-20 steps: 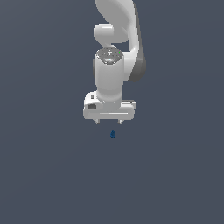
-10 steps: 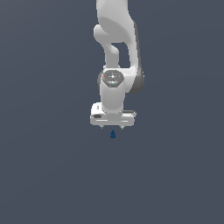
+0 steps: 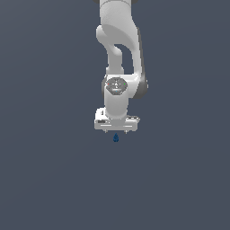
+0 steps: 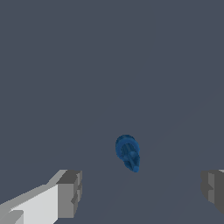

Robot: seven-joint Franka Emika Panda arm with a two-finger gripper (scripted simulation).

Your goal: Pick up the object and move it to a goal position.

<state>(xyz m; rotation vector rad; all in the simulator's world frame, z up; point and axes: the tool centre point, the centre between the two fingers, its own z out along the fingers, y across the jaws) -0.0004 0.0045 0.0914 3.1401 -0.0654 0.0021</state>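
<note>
A tiny dark blue teardrop-shaped object [image 3: 116, 138] lies on the plain grey desk [image 3: 49, 179] just below the centre of the exterior frame. Directly above it, the white arm's hand [image 3: 116, 132] hangs with its fingers [image 4: 70, 193] spread wide, one on either side of the object and touching nothing.

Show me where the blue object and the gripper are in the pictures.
blue object [image 4: 127, 152], wrist view, on its rounded body.
gripper [image 3: 116, 131], exterior view, midway between its fingertips, above the object.
</note>
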